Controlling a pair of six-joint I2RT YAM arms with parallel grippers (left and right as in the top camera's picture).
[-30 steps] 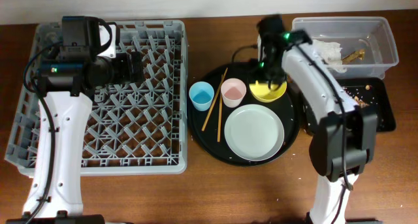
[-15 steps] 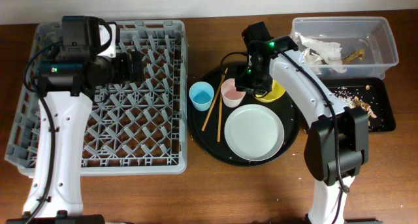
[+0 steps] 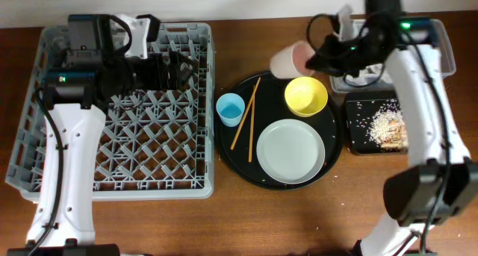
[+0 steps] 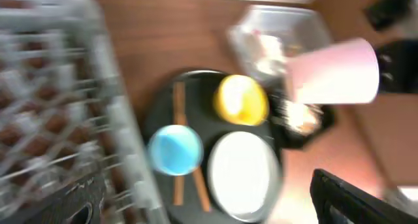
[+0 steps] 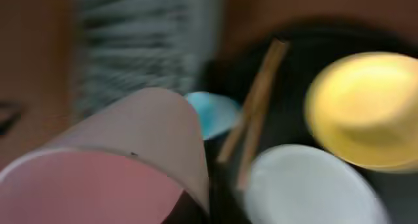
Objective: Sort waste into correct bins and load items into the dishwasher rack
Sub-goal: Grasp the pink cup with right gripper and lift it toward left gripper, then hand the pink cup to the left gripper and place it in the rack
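Observation:
My right gripper (image 3: 315, 59) is shut on the pink-white cup (image 3: 290, 60), holding it tipped on its side in the air over the far rim of the round tray; the cup (image 5: 111, 165) fills the right wrist view's lower left. On the round tray are the light-blue cup (image 3: 230, 107), the chopsticks (image 3: 245, 113), the yellow bowl (image 3: 305, 95) and the grey plate (image 3: 290, 150). My left gripper (image 3: 184, 66) hangs open and empty over the far right part of the dishwasher rack (image 3: 112, 148). Its blurred view shows the pink cup (image 4: 333, 70) aloft.
The round black tray (image 3: 332, 148) lies right of the rack. The shallow black tray (image 3: 357, 136) with pale scraps sits at its right. Behind it the clear tub (image 3: 442, 53) is largely covered by my right arm. Bare brown table runs along the front.
My right gripper shut on the pink-white cup and lifted it off the round tray, up and back. The right arm rose. My left gripper edged right over the rack.

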